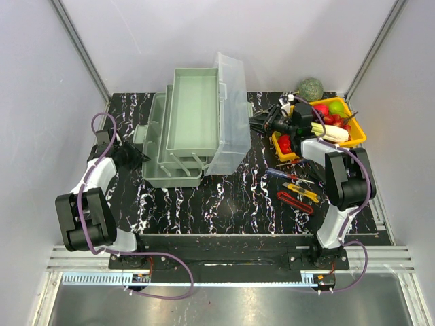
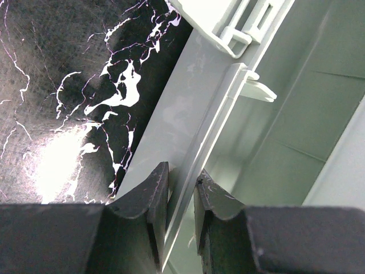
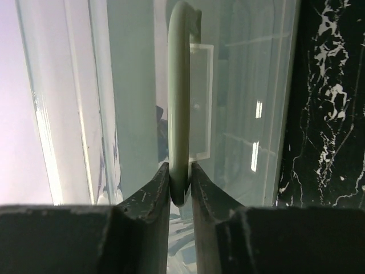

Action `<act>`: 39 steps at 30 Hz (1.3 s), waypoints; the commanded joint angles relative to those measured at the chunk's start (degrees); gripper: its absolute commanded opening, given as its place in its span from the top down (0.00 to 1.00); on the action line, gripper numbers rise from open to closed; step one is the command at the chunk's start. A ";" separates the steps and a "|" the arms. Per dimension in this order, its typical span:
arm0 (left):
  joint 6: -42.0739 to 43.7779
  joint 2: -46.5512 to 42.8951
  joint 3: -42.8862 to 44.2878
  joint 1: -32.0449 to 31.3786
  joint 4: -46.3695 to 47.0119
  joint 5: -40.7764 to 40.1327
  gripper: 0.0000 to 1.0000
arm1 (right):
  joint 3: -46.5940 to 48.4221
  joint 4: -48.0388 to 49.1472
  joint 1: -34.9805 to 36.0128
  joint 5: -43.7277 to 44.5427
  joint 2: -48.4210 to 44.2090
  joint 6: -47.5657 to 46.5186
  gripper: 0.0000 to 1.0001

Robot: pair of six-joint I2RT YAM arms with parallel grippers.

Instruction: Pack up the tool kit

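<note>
The pale grey-green toolbox (image 1: 155,178) stands open at the table's back middle. Its tiered trays (image 1: 171,109) are fanned out and empty, and the clear lid (image 1: 236,122) stands up on the right. My left gripper (image 1: 139,157) (image 2: 182,178) is shut on the toolbox's left rim (image 2: 197,128), one finger on each side of the wall. My right gripper (image 1: 257,122) (image 3: 181,171) pinches the thin green handle (image 3: 179,85) on the lid (image 3: 245,114). A screwdriver (image 1: 285,174), a yellow utility knife (image 1: 303,193) and a red utility knife (image 1: 294,202) lie loose on the table at the right.
An orange-yellow tray (image 1: 359,136) of fruit and vegetables sits at the back right, partly behind my right arm. A round green vegetable (image 1: 311,88) lies behind it. Metal posts and pale walls close in both sides.
</note>
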 commanded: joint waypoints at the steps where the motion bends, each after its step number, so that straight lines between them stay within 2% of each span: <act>1: -5.32 0.20 -0.80 2.08 0.63 -4.44 0.78 | -0.51 -4.03 0.62 0.70 -4.11 -3.37 0.73; 7: -4.97 0.29 -0.62 2.17 0.63 -4.00 0.75 | 1.33 -11.32 0.53 4.12 -7.70 -8.47 0.55; 12: -4.79 0.73 -0.45 2.08 0.45 -3.82 0.74 | 5.45 -24.14 0.44 10.01 -11.92 -16.46 0.35; 16: -4.97 1.08 -0.36 2.08 0.36 -4.00 0.73 | 9.06 -37.41 0.35 16.16 -13.86 -22.44 0.28; 20: -5.23 1.87 -0.10 2.08 0.98 -3.30 0.72 | 10.21 -40.87 0.26 17.14 -12.82 -23.51 0.27; 26: -5.58 2.66 -0.01 1.99 1.86 -1.80 0.72 | 10.12 -42.19 0.26 15.74 -9.74 -24.03 0.32; 32: -5.50 4.50 -0.18 2.08 3.44 0.74 0.72 | 9.68 -45.17 0.26 15.99 -7.36 -27.81 0.43; 39: -5.67 6.09 -0.36 1.82 4.49 2.42 0.71 | 9.77 -47.28 0.26 17.40 -4.64 -30.10 0.48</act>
